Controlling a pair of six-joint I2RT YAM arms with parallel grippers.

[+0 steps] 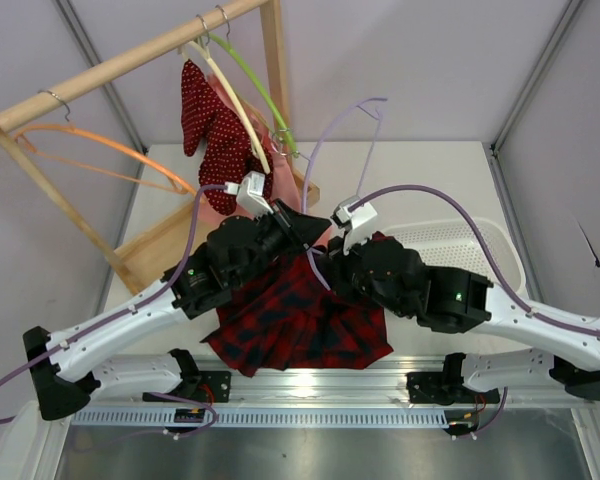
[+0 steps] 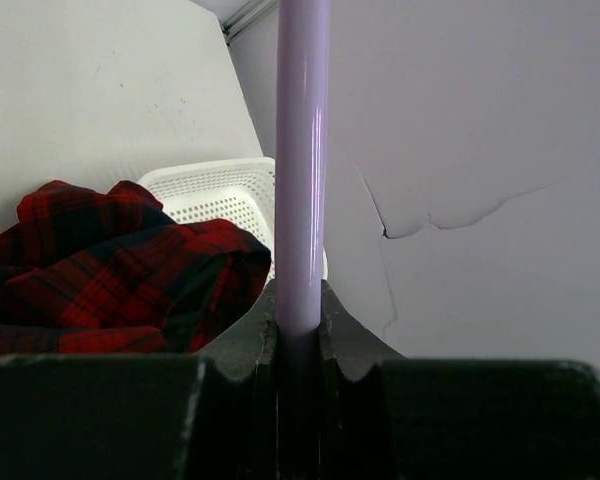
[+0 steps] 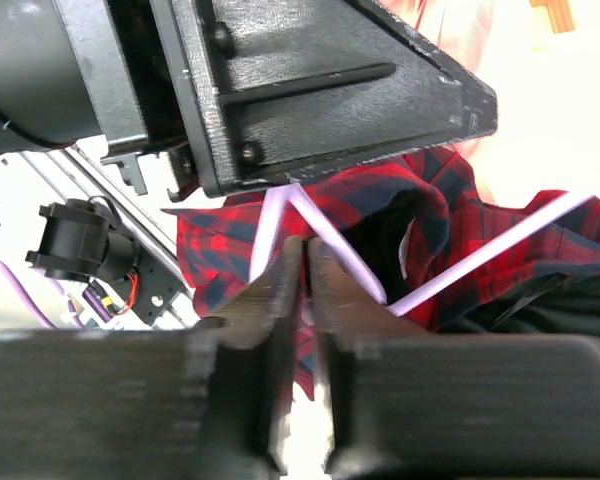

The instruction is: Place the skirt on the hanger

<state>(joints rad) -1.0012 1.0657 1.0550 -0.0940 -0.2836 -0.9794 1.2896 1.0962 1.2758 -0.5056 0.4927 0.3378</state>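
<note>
The red and navy plaid skirt (image 1: 300, 325) lies bunched on the table between my two arms. The pale lavender hanger (image 1: 311, 160) stands tilted upward above it, hook out to the left. My left gripper (image 1: 302, 232) is shut on a bar of the hanger (image 2: 302, 180), clamped between its jaws (image 2: 302, 295); the skirt (image 2: 100, 270) lies to its left. My right gripper (image 1: 325, 262) is right beside it, jaws (image 3: 305, 245) nearly closed on a bar of the hanger (image 3: 220, 250), with the hanger's bars (image 3: 500, 245) crossing just behind the tips.
A wooden rack (image 1: 130, 55) at the back left carries an orange hanger (image 1: 100, 150), cream and green hangers (image 1: 250, 85), a red dotted garment (image 1: 215, 125) and a pink garment (image 1: 280, 150). A white basket (image 1: 460, 245) sits behind the right arm. Grey walls close off both sides.
</note>
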